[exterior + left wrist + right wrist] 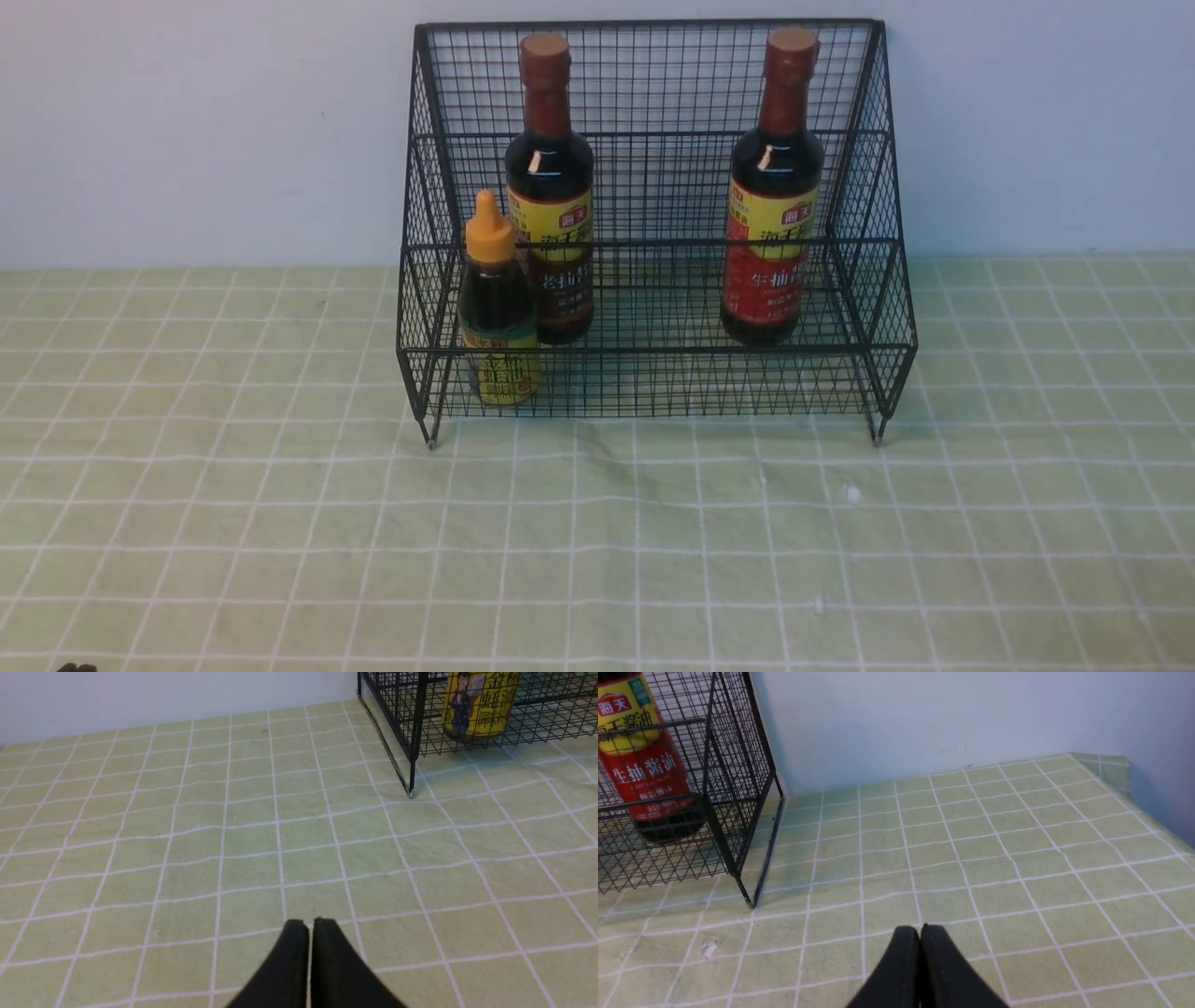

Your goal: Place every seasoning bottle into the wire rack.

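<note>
The black wire rack (653, 187) stands at the back middle of the table against the wall. On its upper tier stand two tall seasoning bottles, one with a yellow-and-brown label (550, 224) on the left and one with a yellow-and-red label (773, 233) on the right. A short bottle with an orange nozzle cap (497, 308) stands upright on the lower tier at the left. My left gripper (310, 921) is shut and holds nothing, low over the cloth, well short of the rack's left front leg (411, 791). My right gripper (920, 928) is shut and holds nothing, to the right of the rack (738, 812).
A green checked cloth (597, 541) covers the table. A pale wall (187, 121) runs right behind the rack. The cloth's far right corner (1106, 763) folds over the table edge. A small white fleck (709, 948) lies on the cloth near the rack's right front leg.
</note>
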